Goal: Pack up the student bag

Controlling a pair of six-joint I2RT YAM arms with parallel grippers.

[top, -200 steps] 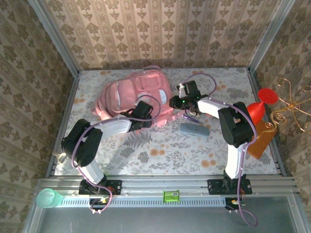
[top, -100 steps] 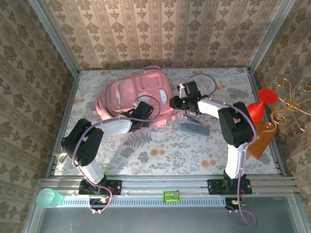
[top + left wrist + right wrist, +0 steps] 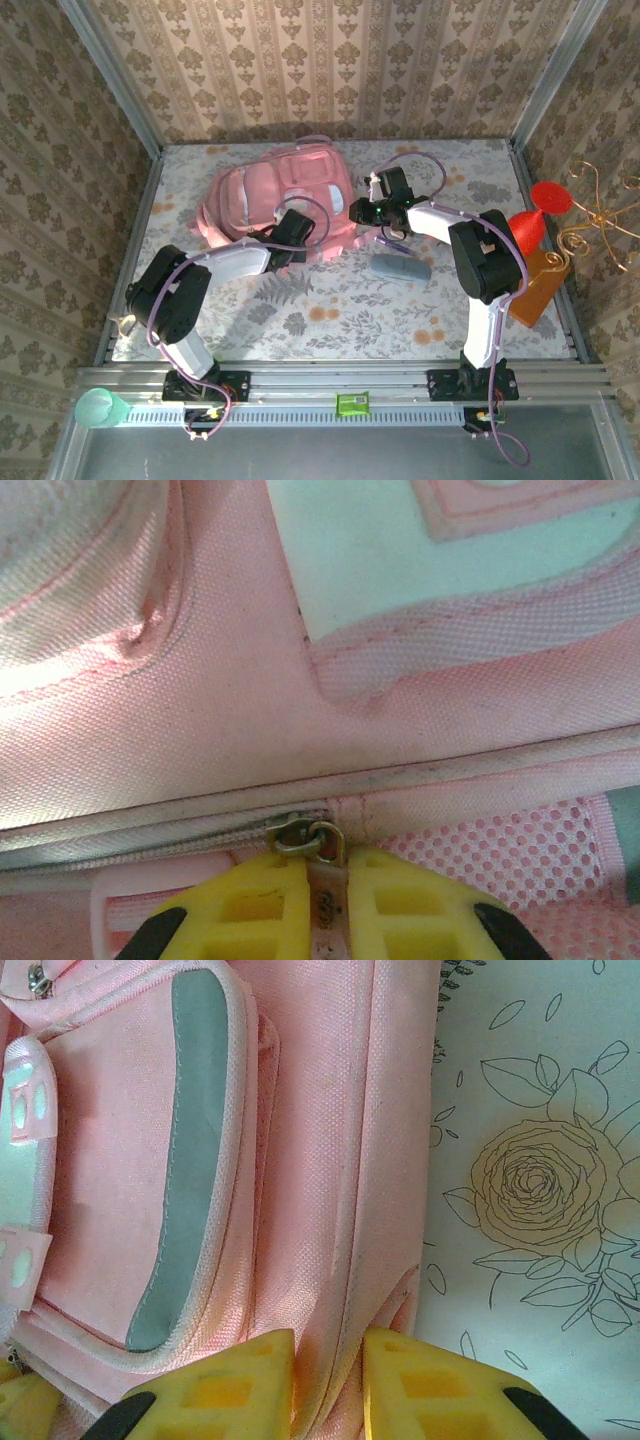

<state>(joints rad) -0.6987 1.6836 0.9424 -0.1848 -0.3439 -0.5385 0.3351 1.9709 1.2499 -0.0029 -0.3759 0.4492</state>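
Since we judge the student bag [image 3: 280, 190] soft and floppy, our left gripper [image 3: 327, 880] pinches its zipper pull [image 3: 325, 833] and our right gripper [image 3: 328, 1360] nips a side fold, the bag lying directly ahead of both.

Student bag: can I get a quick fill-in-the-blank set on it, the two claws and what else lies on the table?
1. The left claw pinches the zipper pull between fingers coloured ____.
2. The right claw grips an edge of the student bag, whose fabric is ____.
3. In the top view, the grey oblong item lies on the table, on the ____ arm's side of the bag.
Missing words: yellow; pink; right.
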